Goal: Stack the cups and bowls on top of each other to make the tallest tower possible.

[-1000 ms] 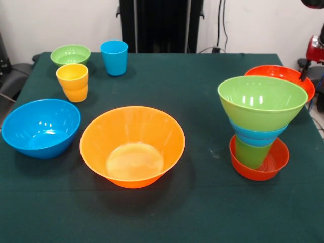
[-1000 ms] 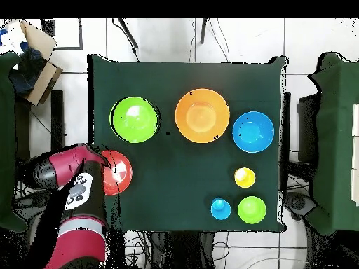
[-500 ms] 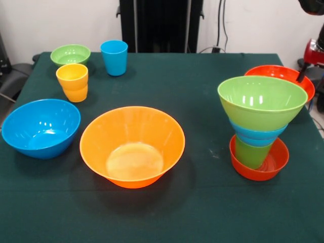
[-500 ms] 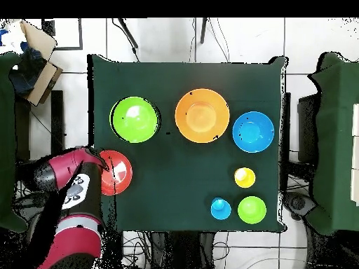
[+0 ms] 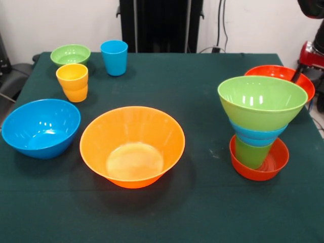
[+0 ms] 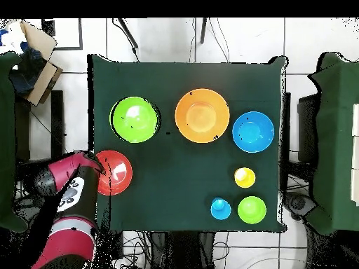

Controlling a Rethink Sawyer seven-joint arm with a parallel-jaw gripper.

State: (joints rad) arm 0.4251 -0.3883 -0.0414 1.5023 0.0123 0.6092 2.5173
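Hovering at the red bowl's (image 5: pixel 283 75) rim, gripper (image 5: pixel 297 75) state unclear. Tower (image 5: pixel 259 126) stands just in front of it. Likely next: grasp that bowl, then lift onto the stack.

Robot lab: green-cloth table (image 6: pixel 186 203) on white tiled floor (image 6: pixel 168 38), loose cables (image 6: pixel 130 31) at 12 o'clock, red Sawyer arm (image 6: pixel 66 231) at 7 o'clock, cardboard box (image 6: pixel 35 49) at 10 o'clock, bare white wall (image 5: pixel 61 23).

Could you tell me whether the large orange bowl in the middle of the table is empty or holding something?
Empty. The large orange bowl stands upright, and both views show its bare bottom, with no cup or smaller bowl inside.
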